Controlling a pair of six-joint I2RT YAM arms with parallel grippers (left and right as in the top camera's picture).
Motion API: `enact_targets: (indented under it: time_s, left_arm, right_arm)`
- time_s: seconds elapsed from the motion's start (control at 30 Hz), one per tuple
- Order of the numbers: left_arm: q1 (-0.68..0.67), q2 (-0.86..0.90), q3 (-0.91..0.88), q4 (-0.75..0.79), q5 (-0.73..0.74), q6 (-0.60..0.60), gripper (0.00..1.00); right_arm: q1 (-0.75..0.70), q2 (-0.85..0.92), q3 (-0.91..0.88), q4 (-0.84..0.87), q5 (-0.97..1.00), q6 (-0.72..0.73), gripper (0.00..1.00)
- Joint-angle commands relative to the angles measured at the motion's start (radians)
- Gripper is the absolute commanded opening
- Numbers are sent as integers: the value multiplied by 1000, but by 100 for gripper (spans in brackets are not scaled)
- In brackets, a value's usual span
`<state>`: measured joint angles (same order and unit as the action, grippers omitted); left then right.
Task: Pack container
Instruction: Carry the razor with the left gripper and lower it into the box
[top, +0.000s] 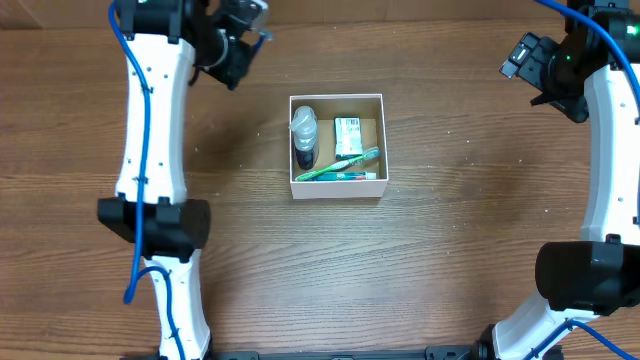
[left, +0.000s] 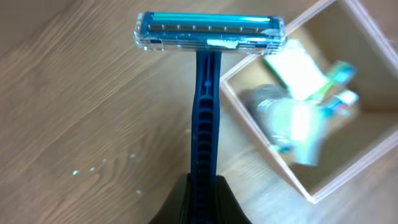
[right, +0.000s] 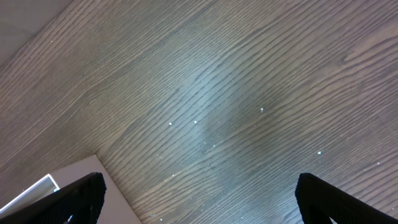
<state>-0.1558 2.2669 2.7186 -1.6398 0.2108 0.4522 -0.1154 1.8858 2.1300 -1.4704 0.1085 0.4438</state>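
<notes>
The light, thin-walled container (top: 336, 188) sits mid-worktop (top: 450, 250) and would slide if bumped, while near the far edge the left pincer (left: 202, 190) is clamped on the stiff, light razor (left: 206, 99) by its handle, well away from the blades, and the right pincer (right: 199, 196) stands apart, empty.

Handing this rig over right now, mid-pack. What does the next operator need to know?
Left gripper: shut on a blue plastic disposable razor, held over the table, outside the container.
Right gripper: open, empty, over the wooden table.
White-walled square container: mid-table.
Done: clear plastic bottle, small green-and-white packet and green toothbrush are inside.
Left: place the razor in.
</notes>
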Motion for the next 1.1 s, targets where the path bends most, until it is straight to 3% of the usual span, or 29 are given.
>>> enact_targets:
  time_s: [0.0, 0.2, 0.43, 0.8, 1.07]
  left_arm:
    - [-96, -11, 51, -50, 47, 89, 4]
    - [-245, -11, 47, -50, 69, 144, 4]
    - [-373, -11, -15, -50, -19, 154, 4]
    - [-386, -10, -336, -27, -35, 292, 4]
    - [-386, -10, -575, 152, -35, 330, 4]
  right_arm:
    - [-1, -5, 8, 2, 11, -2, 100]
    - [-1, -5, 8, 2, 11, -2, 100]
    - [-1, -5, 8, 2, 11, -2, 100]
    - [-1, -5, 8, 2, 11, -2, 100]
    - [-1, -5, 8, 2, 11, -2, 100]
